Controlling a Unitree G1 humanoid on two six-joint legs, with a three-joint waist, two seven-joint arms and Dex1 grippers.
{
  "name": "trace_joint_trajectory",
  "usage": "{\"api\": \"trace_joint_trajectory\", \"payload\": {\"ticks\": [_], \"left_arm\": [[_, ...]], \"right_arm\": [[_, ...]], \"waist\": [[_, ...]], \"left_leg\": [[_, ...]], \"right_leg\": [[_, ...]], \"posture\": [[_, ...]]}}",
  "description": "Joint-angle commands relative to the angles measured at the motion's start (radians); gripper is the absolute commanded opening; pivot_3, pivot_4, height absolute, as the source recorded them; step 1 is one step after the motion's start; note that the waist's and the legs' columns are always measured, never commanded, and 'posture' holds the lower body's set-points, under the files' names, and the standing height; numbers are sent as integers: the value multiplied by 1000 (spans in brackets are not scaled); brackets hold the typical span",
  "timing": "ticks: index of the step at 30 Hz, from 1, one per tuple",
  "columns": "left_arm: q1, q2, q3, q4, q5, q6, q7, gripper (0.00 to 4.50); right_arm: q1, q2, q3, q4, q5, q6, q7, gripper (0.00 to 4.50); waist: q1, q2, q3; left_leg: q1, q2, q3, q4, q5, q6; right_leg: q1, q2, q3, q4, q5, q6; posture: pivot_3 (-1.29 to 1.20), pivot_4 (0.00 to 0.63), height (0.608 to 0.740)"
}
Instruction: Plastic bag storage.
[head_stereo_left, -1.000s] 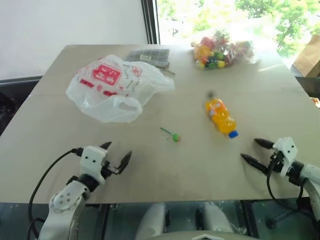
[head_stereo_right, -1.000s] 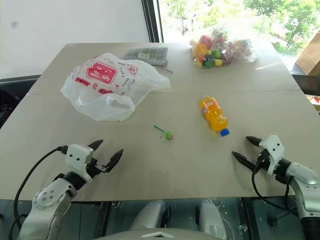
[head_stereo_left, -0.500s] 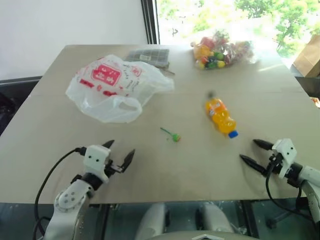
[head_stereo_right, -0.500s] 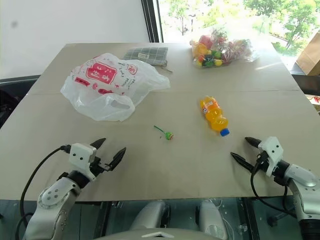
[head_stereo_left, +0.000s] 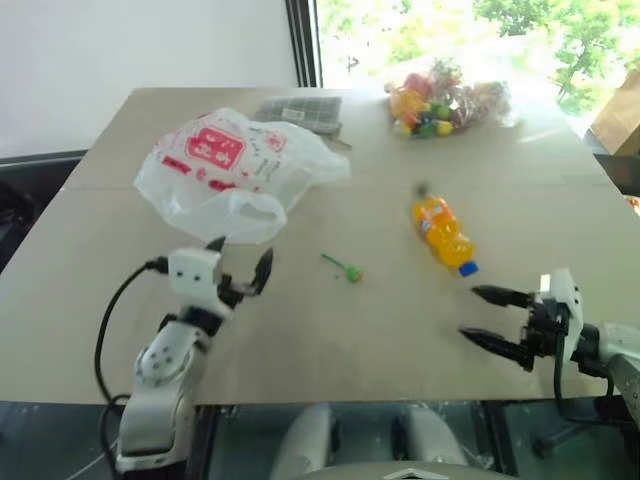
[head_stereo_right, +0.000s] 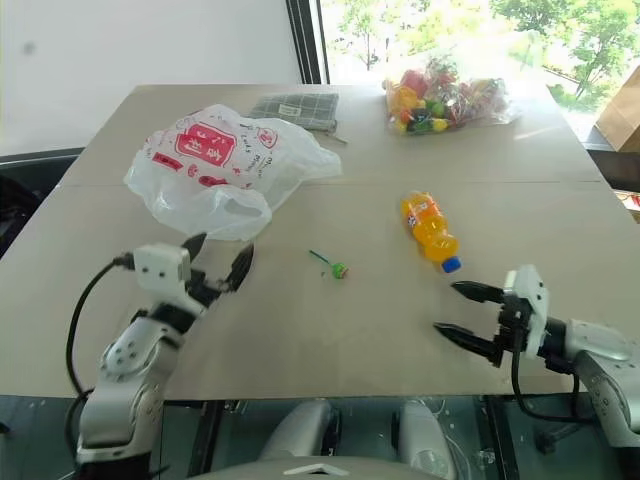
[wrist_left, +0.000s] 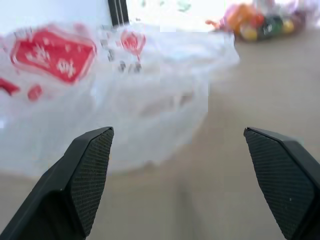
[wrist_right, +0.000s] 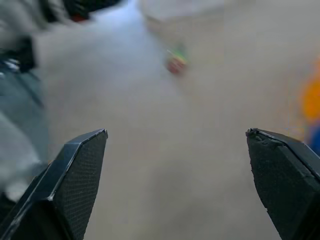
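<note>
Beige table (head_stereo_right: 560, 200), plastic bag (head_stereo_right: 225, 165) untouched, both grippers' fingers spread wide, empty

Beige table (head_stereo_right: 560, 215), white plastic bag (head_stereo_right: 222, 168) at far left, checked cloth (head_stereo_right: 293, 109) just behind, bag of colourful items (head_stereo_right: 445, 98), orange bottle (head_stereo_right: 428, 230) (lying flat), small green thing (head_stereo_right: 335, 268)

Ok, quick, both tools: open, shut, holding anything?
Left tool: open, empty, just short of the plastic bag.
Right tool: open, empty, over the bare table.
</note>
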Motion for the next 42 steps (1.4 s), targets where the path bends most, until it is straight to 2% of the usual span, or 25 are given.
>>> {"api": "trace_joint_trajectory", "payload": {"ticks": [1,8,14,17,20,21,23,24,25,26,30,33,36,42], "left_arm": [[-86,-28,-55,84,93,-13,77,4398],[-217,-81,-99,328,172,-50,143,4398],[-290,-100,-107,447,176,-125,130,4398],[-319,-90,-114,469,176,-147,101,3727],[-321,-82,-118,458,184,-156,88,2421],[-316,-79,-117,453,187,-158,89,1716],[-304,-77,-113,445,186,-161,89,1033],[-299,-77,-111,441,187,-159,93,926],[-295,-77,-108,437,187,-158,97,247],[-290,-77,-106,431,186,-156,99,74],[-271,-82,-95,383,160,-126,98,29],[-237,-100,-90,299,69,-110,40,29],[-180,-90,-113,199,41,-77,3,29],[-37,-57,-67,39,-109,-63,-108,29]], "right_arm": [[-116,78,37,-100,75,70,-132,4500],[-278,219,58,-101,42,83,-328,4500],[-254,225,69,-84,-14,46,-325,4500],[-237,239,67,-83,-22,38,-332,4500],[-219,241,66,-78,-32,27,-326,4500],[-214,241,66,-75,-37,22,-324,4500],[-207,241,71,-72,-47,15,-322,4500],[-204,240,74,-70,-55,12,-321,4500],[-203,240,77,-68,-61,10,-320,4500],[-201,238,83,-68,-68,11,-320,4500],[-221,240,132,-41,-142,-9,-331,4500],[-271,250,214,14,-239,-28,-337,4500],[-341,274,304,90,-330,-5,-359,4500],[-455,338,430,226,-431,31,-350,4500]], "waist": [[0,-1,0],[6,-5,2],[16,-5,2],[17,-5,2],[16,-5,2],[15,-5,2],[15,-5,2],[15,-5,2],[15,-5,2],[16,-5,2],[15,-5,2],[11,-4,2],[6,-4,2],[-9,-4,2]], "left_leg": [[0,0,0,0,0,0],[-8,-4,-1,2,3,-5],[-15,-5,-3,7,4,-5],[-16,-5,-5,9,4,-5],[-16,-5,-6,11,4,-5],[-16,-5,-6,11,4,-5],[-16,-5,-6,11,4,-5],[-16,-5,-6,11,4,-5],[-16,-5,-6,11,4,-5],[-16,-5,-6,11,4,-5],[-16,-5,-7,12,4,-5],[-16,-5,-7,12,4,-5],[-16,-5,-7,13,4,-6],[-16,-5,-7,13,4,-6]], "right_leg": [[0,0,0,0,0,0],[-10,-1,0,4,0,0],[-14,-2,-3,4,0,1],[-14,-2,-4,5,0,1],[-13,-2,-5,6,0,1],[-13,-2,-5,6,0,1],[-13,-2,-5,6,0,1],[-13,-2,-5,6,0,1],[-13,-2,-5,6,0,1],[-13,-2,-5,6,0,1],[-13,-2,-5,6,0,1],[-14,-2,-5,7,0,1],[-13,-2,-5,7,0,1],[-14,-2,-5,7,0,1]], "posture": [[0,150,740],[0,150,740],[0,150,740],[0,150,740],[0,150,740],[0,150,740],[0,150,740],[0,150,740],[0,150,740],[0,150,740],[0,150,740],[0,150,740],[0,150,740],[0,150,740]]}}
